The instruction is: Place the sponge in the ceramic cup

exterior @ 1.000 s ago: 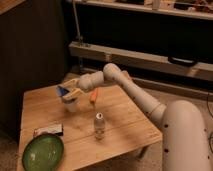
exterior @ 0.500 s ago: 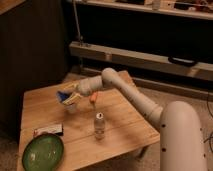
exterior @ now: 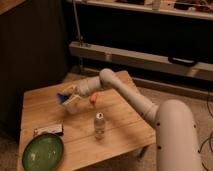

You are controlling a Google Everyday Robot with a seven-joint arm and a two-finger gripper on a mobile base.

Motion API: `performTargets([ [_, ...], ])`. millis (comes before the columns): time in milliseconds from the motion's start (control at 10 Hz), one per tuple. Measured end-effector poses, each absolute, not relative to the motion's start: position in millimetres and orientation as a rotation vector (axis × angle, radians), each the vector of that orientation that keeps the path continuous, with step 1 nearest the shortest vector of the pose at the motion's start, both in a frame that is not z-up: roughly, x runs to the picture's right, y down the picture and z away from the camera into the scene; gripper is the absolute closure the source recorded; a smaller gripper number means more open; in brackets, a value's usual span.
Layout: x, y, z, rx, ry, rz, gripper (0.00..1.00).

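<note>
Dark-blue sponge [exterior: 63, 97] sits just by the opening fingers [exterior: 73, 95] of the robot's gripper [exterior: 69, 98], which reaches out over the far left part of a pale wooden table [exterior: 120, 115]. The sponge is off the table. Its long axis is roughly level, and its far end points away from the arm, toward the left of the picture. Directly under the fingers stands the ceramic cup [exterior: 73, 105], whitish, with its rim either touching the sponge or just below it; which one cannot be told. Just to the arm side of the fingers lies an orange stick [exterior: 93, 98]. Nearer the camera and well apart from the fingers, a small clear bottle [exterior: 99, 125] stands upright; its label is too small to read. Farther toward the front left lie a flat dark-and-white packet [exterior: 48, 130], its print unreadable, and a green round plate [exterior: 42, 152].
</note>
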State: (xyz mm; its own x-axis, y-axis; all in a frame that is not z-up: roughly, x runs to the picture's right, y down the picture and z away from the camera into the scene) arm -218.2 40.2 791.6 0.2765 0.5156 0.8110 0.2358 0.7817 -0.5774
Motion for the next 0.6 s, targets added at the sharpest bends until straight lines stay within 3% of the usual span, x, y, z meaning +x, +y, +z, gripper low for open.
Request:
performTargets([
  [300, -215.7, 42.5, 798.0, -0.701, -1.281, 0.212, 0.37],
  [600, -215.7, 42.3, 798.2, -0.701, -1.281, 0.213, 0.36],
])
